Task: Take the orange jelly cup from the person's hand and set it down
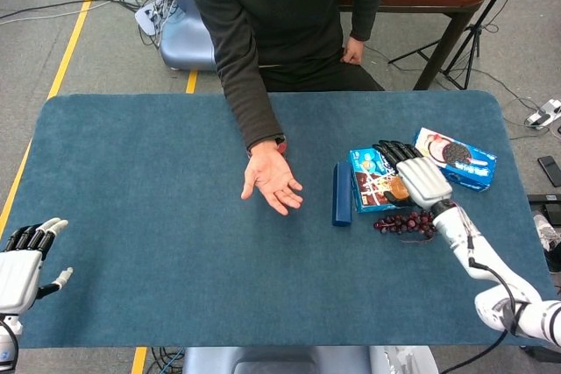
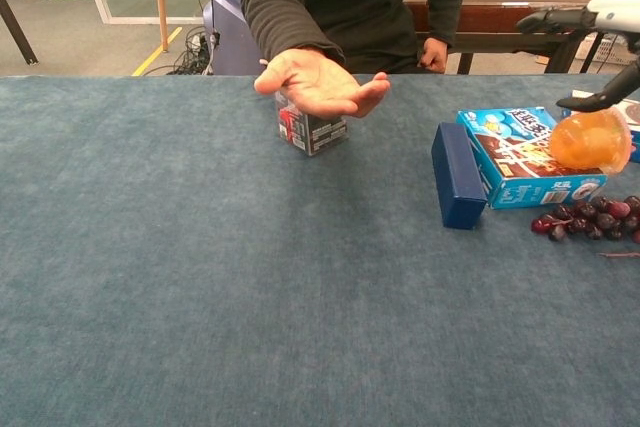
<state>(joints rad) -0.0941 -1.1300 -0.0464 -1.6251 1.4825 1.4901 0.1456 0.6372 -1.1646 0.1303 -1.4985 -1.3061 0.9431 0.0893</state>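
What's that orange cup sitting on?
The orange cup lies tipped on its side on a light blue snack box, at the box's right end. The right hand is above it, fingers spread, not holding it. The cup hides the box's print beneath it.
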